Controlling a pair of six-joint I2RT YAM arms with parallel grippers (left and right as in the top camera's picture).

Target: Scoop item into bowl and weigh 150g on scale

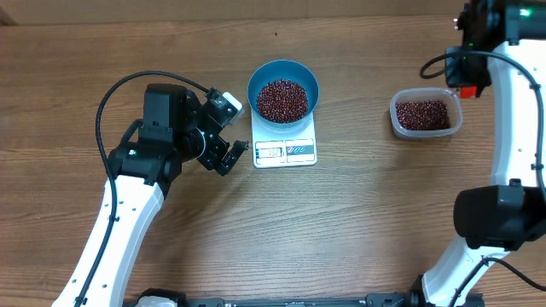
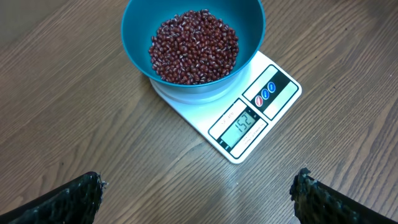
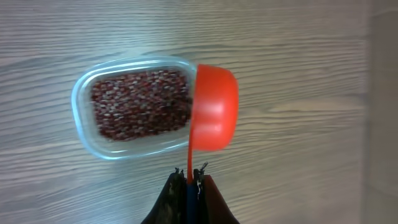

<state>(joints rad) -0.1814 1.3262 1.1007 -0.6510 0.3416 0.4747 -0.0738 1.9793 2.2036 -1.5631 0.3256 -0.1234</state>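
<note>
the blue bowl (image 2: 252,28) sits on the back part of the white scale (image 1: 286,153), near the middle of the wooden surface (image 1: 358,230). a heap of dark red-brown beans (image 2: 194,46) fills its bottom, with bare blue wall showing all round above them. the front strip of the scale sticks out from under the bowl, and its display (image 2: 241,123) is lit; from the left wrist view it looks to read 152, with the little round buttons just beside it.

the left fingers (image 1: 232,159) are spread wide and grasp nothing. they hang just left of the scale, pointing toward it, apart from both scale and bowl.

over on the right, well apart from the scale, stands a clear tub (image 3: 84,127) with more of the same beans lying in it. the right fingers (image 3: 188,177) are clenched tight on the thin handle of a red scoop (image 3: 214,106). the scoop's cup hangs over one end of the tub, covering that edge in the right wrist view. i cannot tell whether the cup touches the rim, nor whether anything lies in it. no beans show loose on the wood around the tub or the scale.
</note>
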